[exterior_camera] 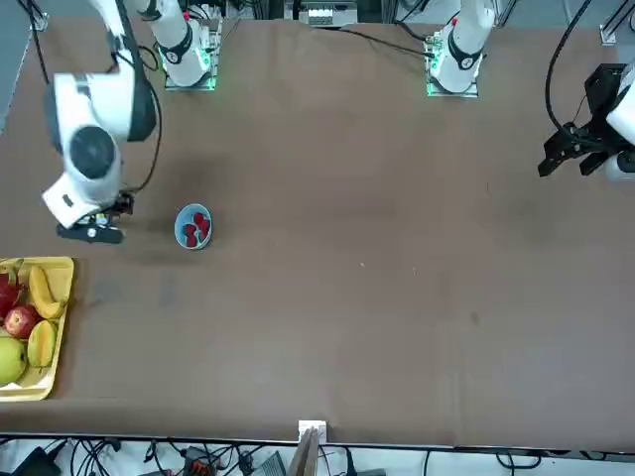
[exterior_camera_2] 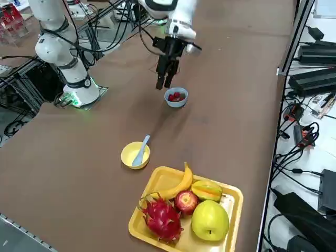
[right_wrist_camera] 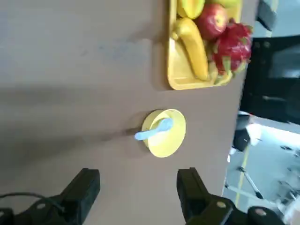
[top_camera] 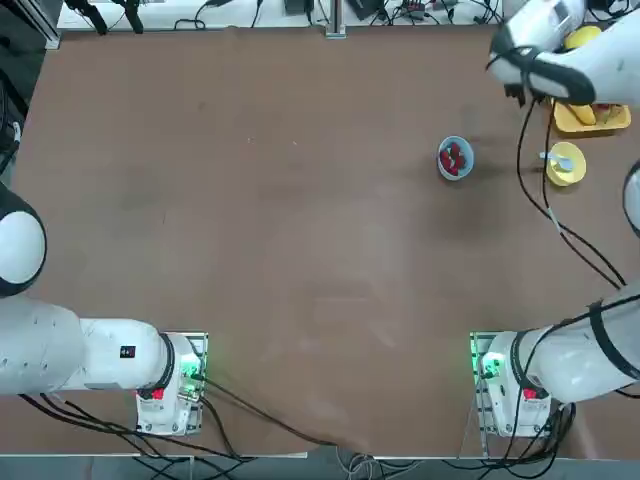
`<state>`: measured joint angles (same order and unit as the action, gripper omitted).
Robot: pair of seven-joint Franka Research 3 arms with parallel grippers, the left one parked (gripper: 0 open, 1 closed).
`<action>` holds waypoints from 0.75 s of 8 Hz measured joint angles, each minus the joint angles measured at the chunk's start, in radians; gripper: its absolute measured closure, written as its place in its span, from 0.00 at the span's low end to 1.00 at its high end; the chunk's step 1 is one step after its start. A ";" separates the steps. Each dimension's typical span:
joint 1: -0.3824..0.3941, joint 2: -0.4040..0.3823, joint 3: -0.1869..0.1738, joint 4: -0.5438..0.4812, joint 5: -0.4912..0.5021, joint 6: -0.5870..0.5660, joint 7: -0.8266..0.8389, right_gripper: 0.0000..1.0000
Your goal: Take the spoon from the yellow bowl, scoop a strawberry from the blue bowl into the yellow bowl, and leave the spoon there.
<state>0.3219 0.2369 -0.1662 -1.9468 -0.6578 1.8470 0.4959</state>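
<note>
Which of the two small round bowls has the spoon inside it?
The small round yellow bowl beside the fruit tray holds the pale plastic spoon; the light-blue bowl holds only red strawberries.

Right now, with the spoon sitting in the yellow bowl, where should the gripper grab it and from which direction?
Probably the handle of the spoon, where it pokes out past the rim of the yellow bowl. The scoop end lies inside the bowl, so the handle is the free part. Come down from above with the open right gripper, fingers either side of the narrow handle.
</note>
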 joint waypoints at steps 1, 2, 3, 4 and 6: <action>0.016 0.055 0.001 -0.008 -0.064 0.002 0.115 0.00; 0.031 0.115 0.002 -0.011 -0.119 0.003 0.212 0.00; 0.037 0.172 0.002 -0.011 -0.174 0.003 0.294 0.00; 0.036 0.221 0.000 -0.010 -0.222 0.004 0.365 0.00; 0.033 0.300 -0.011 -0.009 -0.301 -0.001 0.457 0.01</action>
<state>0.3544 0.5368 -0.1771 -1.9554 -0.9588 1.8460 0.9529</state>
